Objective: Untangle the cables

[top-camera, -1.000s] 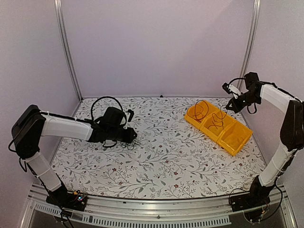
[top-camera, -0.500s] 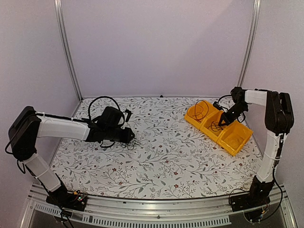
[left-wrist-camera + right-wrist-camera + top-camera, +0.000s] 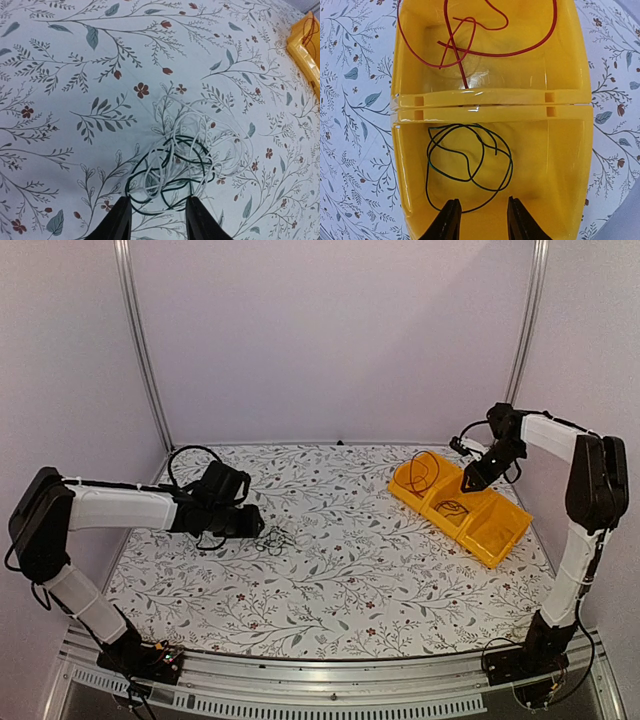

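A tangled clump of whitish and dark cables (image 3: 185,160) lies on the flowered table, small in the top view (image 3: 278,538). My left gripper (image 3: 157,221) is open just short of the clump's near edge, with its fingers (image 3: 119,222) apart and gripping nothing; from above, the left gripper (image 3: 256,525) is to the left of the clump. My right gripper (image 3: 482,220) hangs open over the middle yellow bin (image 3: 560,165), where a loose dark cable (image 3: 470,160) lies coiled. A red cable (image 3: 470,40) lies in the neighbouring bin. From overhead, the right gripper (image 3: 470,483) is above the bins.
Three joined yellow bins (image 3: 500,540) stand at the right of the table, and the nearest one looks empty. One bin's corner (image 3: 305,40) shows at the upper right of the left wrist view. Metal frame posts and pale walls close in the back and sides.
The right gripper dipped to the middle bin, opened, let the dark cable drop in, and rose a little. The left gripper opened and drew back to the left of the clump.
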